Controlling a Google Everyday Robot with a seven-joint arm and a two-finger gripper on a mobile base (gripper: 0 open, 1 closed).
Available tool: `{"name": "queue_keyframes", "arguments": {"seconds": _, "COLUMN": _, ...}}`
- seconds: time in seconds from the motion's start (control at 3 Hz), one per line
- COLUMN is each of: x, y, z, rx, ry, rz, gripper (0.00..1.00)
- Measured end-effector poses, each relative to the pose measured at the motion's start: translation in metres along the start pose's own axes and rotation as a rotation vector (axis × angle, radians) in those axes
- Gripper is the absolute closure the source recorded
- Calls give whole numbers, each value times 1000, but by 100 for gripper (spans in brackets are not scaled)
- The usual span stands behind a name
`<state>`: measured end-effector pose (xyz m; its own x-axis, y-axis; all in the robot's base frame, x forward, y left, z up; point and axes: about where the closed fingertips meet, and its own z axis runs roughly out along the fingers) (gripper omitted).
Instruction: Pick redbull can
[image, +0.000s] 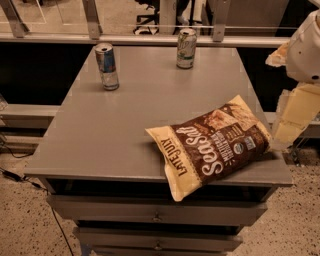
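Observation:
The redbull can (106, 66), slim with blue and silver panels and a silver top, stands upright near the far left corner of the grey table (100, 135). My gripper (291, 124) hangs at the right edge of the view, beside the table's right side and next to the chip bag. It is far from the can and holds nothing that I can see.
A wider pale green-white can (186, 48) stands at the far middle of the table. A brown and yellow chip bag (212, 145) lies at the front right, overhanging the front edge. Drawers (157, 217) sit below the tabletop. A rail (150, 39) runs behind the table.

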<state>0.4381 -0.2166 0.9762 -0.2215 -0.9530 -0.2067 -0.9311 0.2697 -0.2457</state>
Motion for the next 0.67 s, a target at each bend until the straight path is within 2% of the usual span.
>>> {"name": "queue_keyframes", "arguments": {"seconds": 0.33, "x": 0, "y": 0, "z": 0, "rx": 0, "ry": 0, "rz": 0, "gripper": 0}}
{"name": "queue_keyframes", "arguments": {"seconds": 0.67, "x": -9, "y": -1, "z": 9, "rx": -6, "ry": -47, "rz": -7, "gripper": 0}}
